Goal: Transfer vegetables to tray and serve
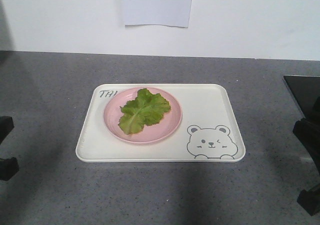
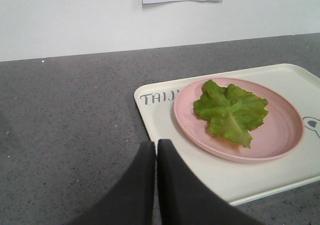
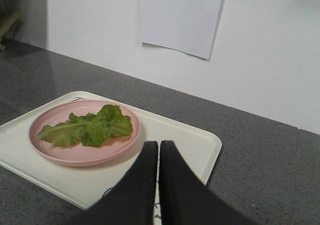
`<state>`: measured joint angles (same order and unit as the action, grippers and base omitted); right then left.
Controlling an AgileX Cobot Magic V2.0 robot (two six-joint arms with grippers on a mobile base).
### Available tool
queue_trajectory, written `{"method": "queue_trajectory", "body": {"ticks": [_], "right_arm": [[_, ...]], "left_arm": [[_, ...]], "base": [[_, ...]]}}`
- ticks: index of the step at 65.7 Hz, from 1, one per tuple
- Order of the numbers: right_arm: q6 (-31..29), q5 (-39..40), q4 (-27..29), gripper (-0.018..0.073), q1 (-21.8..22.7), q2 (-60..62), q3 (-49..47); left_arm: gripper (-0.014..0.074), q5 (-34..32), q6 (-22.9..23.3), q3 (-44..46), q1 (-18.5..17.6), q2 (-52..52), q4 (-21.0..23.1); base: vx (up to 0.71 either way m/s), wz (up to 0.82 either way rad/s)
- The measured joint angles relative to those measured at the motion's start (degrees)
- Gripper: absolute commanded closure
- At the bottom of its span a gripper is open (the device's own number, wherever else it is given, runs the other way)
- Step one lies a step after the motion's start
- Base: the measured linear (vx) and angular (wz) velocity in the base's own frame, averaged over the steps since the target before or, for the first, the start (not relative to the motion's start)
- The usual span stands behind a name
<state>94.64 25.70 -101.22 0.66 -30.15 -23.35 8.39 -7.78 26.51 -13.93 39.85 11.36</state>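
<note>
On speckled grey stone counter (image 1: 50, 110) below a white wall, the ruffled green lettuce leaf (image 1: 144, 110) lies on a round pink plate (image 1: 167, 127) atop the cream rectangular plastic tray (image 1: 210, 105). Left gripper (image 2: 156, 150) and right gripper (image 3: 158, 150) are both closed, empty.

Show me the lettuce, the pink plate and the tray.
lettuce (image 1: 144, 110): front view, leaf centre.
pink plate (image 1: 170, 126): front view, bare right rim.
tray (image 1: 210, 105): front view, bare right surface.

grey countertop (image 1: 50, 110), pink plate (image 1: 170, 125), paper sheet (image 1: 156, 5) on white wall (image 1: 60, 15)
</note>
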Motion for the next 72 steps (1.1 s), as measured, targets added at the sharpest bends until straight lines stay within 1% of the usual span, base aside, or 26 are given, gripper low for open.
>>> {"method": "queue_trajectory", "body": {"ticks": [40,47,55,62,72], "right_arm": [[0.0,0.1,0.0,0.0562,0.0,0.0,0.0],[0.0,0.1,0.0,0.0562,0.0,0.0,0.0],[0.0,0.1,0.0,0.0562,0.0,0.0,0.0],[0.0,0.1,0.0,0.0562,0.0,0.0,0.0],[0.0,0.1,0.0,0.0562,0.0,0.0,0.0]], "left_arm": [[0.0602,0.0,0.0,0.0,0.0,0.0,0.0],[0.0602,0.1,-1.1,-0.9,0.1,-1.3,-0.5],[0.0602,-1.7,-1.4,-5.2,1.4,-5.3,-1.0],[0.0602,-6.7,-1.5,-11.6,3.3,-10.5,-1.1],[0.0602,-12.0,-1.1,-21.1,6.1,-19.1,-1.1]], "base": [[0.0,0.0],[0.0,0.0],[0.0,0.0],[0.0,0.0],[0.0,0.0]]}}
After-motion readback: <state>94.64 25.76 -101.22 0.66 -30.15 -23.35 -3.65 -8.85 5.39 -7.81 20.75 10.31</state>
